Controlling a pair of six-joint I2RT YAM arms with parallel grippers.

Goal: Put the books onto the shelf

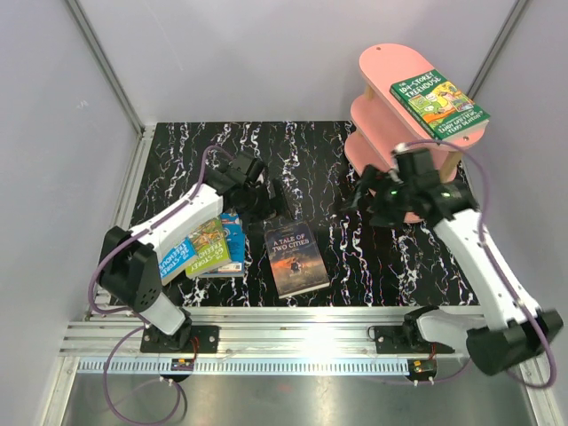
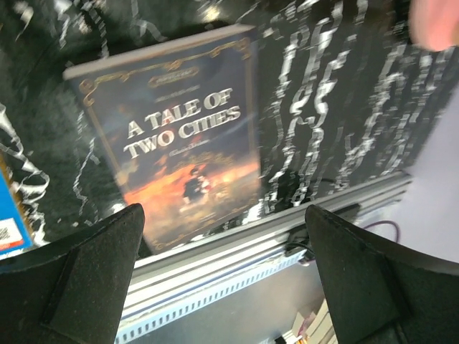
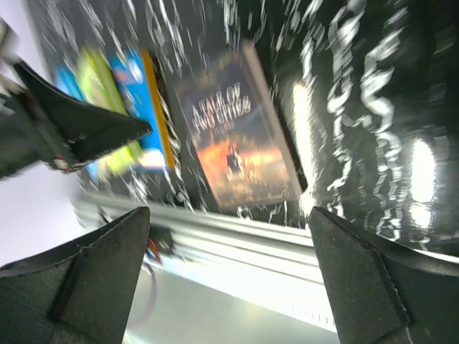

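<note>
Left gripper (image 1: 272,201) and right gripper (image 1: 357,192) gape empty by the dark grey paperback (image 1: 297,257) (probably next; views blur). Green cartoon paperback (image 1: 439,103) tops pink tiered shelf (image 1: 380,69).

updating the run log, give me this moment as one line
left gripper open, empty | right gripper open, empty | green book on shelf top | grey book flat on table

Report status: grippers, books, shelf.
Left gripper open, right gripper open, both empty. One Treehouse book on the shelf top; A Tale of Two Cities and a small stack lie on the table. Left arm overhangs the stack.
</note>
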